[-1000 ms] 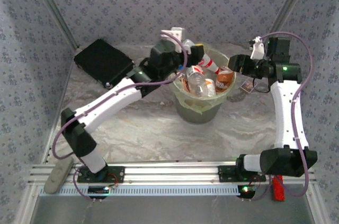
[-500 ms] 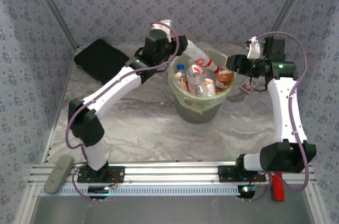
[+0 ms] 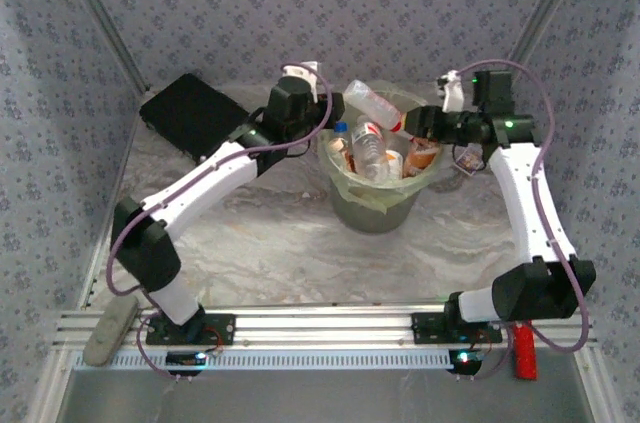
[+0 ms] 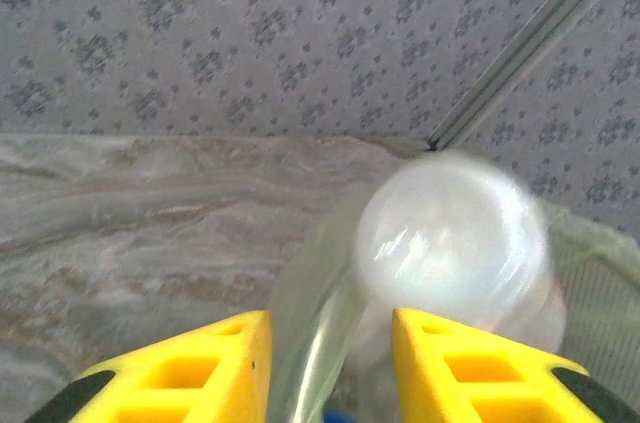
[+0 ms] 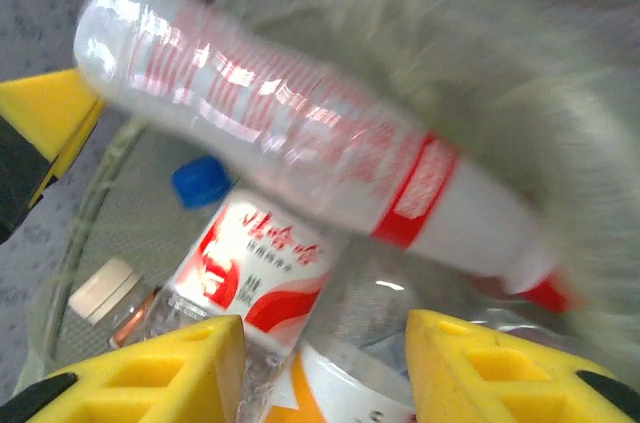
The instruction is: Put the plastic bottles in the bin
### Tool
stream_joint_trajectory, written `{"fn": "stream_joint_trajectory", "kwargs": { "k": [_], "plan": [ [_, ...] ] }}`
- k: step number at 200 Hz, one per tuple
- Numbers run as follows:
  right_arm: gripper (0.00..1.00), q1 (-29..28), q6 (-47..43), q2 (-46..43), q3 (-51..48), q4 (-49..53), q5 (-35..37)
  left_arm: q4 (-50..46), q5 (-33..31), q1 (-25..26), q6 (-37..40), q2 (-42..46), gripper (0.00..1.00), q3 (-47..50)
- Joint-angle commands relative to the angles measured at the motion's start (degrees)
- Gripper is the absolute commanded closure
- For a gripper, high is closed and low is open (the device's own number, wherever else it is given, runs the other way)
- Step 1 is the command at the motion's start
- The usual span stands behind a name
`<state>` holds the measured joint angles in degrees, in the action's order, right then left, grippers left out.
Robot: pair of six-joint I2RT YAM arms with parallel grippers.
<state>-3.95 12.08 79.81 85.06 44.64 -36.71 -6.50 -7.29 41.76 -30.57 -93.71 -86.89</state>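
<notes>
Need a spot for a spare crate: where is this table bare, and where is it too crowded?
Bare: the table in front of the bin, between the left arm and right arm; also the strip outside the left arm, nearer than the black case. Crowded: the bin's mouth, heaped with bottles.

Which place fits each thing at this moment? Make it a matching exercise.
Things:
1. flat black case
2. red-labelled bottle
3. blue-capped bottle
4. bin

Places:
A. inside the bin
B. middle of the table
C. far left corner of the table
D. over the bin's far rim

Pairs: 1-C; 2-D; 3-A; 4-B
</notes>
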Motion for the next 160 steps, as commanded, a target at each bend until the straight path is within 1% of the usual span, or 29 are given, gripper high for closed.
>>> {"fn": "stream_joint_trajectory", "kwargs": {
  "k": [1, 15, 26, 44, 56, 71, 99, 115, 134, 160],
  "plan": [
    [0.53, -4.3, 3.0, 2.2, -1.0, -1.5, -2.6, -1.1, -2.9, 0.2, -0.1, 6.2, 0.63, 2.8],
    [0.53, -7.2, 3.7, 3.6, -0.1, -2.3, -2.1, -2.0, -3.6, 0.2, 0.1, 9.0, 0.62, 4.6],
    [0.53, -9.2, 3.4, 4.3, 1.1, -2.4, 0.2, -2.0, -4.3, 0.2, -0.1, 11.6, 0.62, 6.5],
    [0.53, -9.7, 2.6, 3.9, 3.8, -1.9, 5.0, -2.0, -5.1, 0.1, -0.1, 14.6, 0.61, 8.2],
    [0.51, -9.0, 1.5, 3.7, 6.5, -0.2, 6.7, -2.6, -4.9, 0.0, -0.1, 15.4, 0.6, 8.2],
    [0.48, -7.6, -0.1, 2.9, 9.9, 2.2, 8.3, -3.3, -3.2, 0.1, -0.4, 15.1, 0.56, 7.6],
    [0.43, -3.0, -2.3, 1.3, 15.0, 7.1, 9.9, -4.8, -1.1, 0.3, -0.7, 11.8, 0.52, 6.4],
    [0.42, 0.7, -2.2, -0.2, 14.5, 9.4, 11.1, -4.5, 0.1, 0.4, -1.5, 10.2, 0.51, 6.5],
    [0.41, 4.3, -2.2, -1.3, 11.7, 11.1, 10.1, -3.6, 1.1, 0.6, -2.3, 8.4, 0.51, 6.7],
    [0.42, 5.4, -3.2, -0.9, 8.7, 12.3, 9.2, -3.9, 2.1, 1.0, -2.7, 5.8, 0.5, 5.6]
  ]
}}
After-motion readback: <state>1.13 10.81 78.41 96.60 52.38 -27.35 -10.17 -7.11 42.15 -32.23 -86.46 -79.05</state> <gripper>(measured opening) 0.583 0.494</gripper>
